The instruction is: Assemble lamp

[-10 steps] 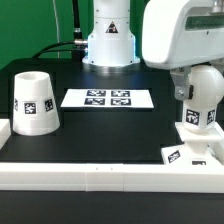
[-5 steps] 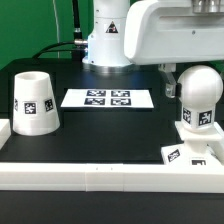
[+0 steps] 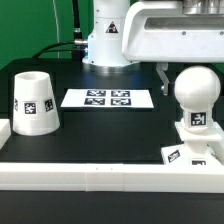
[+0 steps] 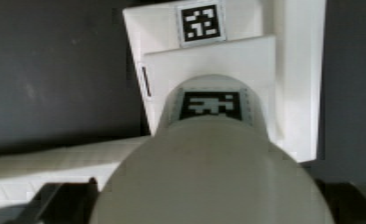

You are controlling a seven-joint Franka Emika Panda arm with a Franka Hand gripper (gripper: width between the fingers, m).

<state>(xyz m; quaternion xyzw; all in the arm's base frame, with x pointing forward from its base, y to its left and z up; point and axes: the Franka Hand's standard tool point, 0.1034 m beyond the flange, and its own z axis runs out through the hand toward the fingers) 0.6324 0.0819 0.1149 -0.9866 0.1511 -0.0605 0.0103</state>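
Currently I hold the two-finger gripper closed. Its dark jaws stand either side of the rounded white plastic bulb piece directly beneath and, as far as I can tell, clamp it. The bulb's axis is upright on the flat square white base, at the exterior view's right. Surfaces are smooth, matte and tagged. The tapered white cup-like shade stands well apart, towards the exterior view's left.
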